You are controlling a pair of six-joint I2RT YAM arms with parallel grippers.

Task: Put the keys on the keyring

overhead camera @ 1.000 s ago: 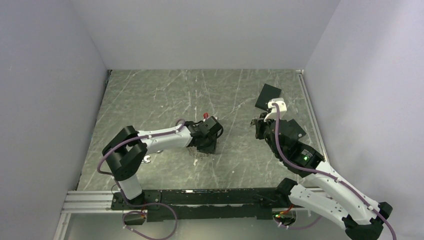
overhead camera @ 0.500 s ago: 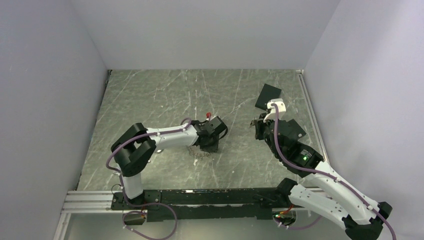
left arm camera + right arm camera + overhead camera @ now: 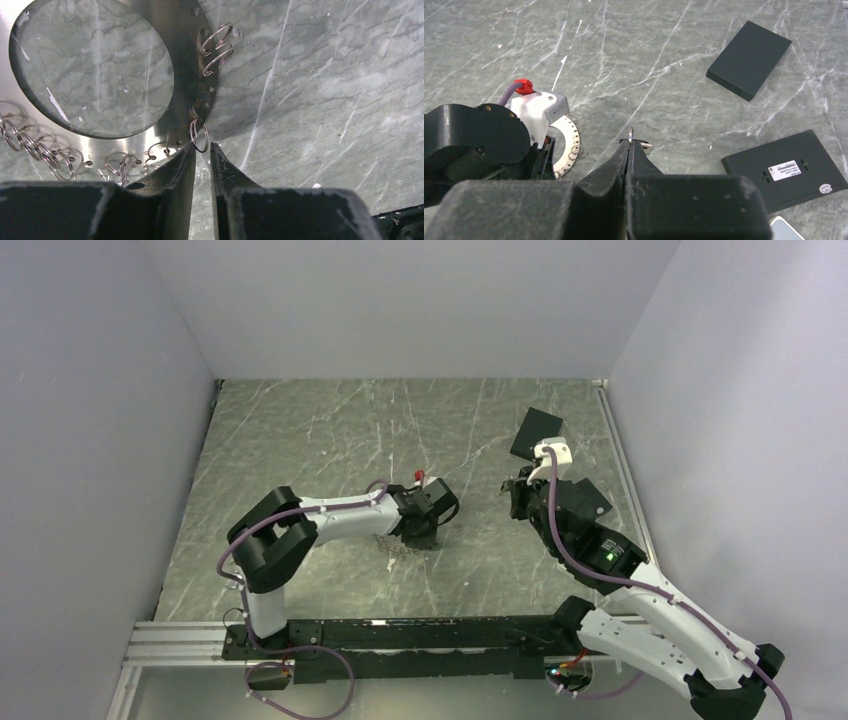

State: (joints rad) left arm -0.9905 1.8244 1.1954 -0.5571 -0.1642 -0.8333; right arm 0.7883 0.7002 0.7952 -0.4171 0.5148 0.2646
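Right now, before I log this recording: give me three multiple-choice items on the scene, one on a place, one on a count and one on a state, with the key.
1. Where does the keyring lie?
A. On the table, at the left gripper's fingertips
B. On the rail by the arm bases
C. Leaning against the back wall

2. How many flat black boxes lie on the table?
A. One
B. Two
C. Four

3. What state is the right gripper in?
A. Wide open and empty
B. Shut on a small metal piece
C. Out of every view

Key:
1 A: the left wrist view shows its rim flat on the marble, just ahead of the fingertips.
2 B: the right wrist view shows one farther off and one nearer.
3 B: its fingers meet, with the piece poking out between them.
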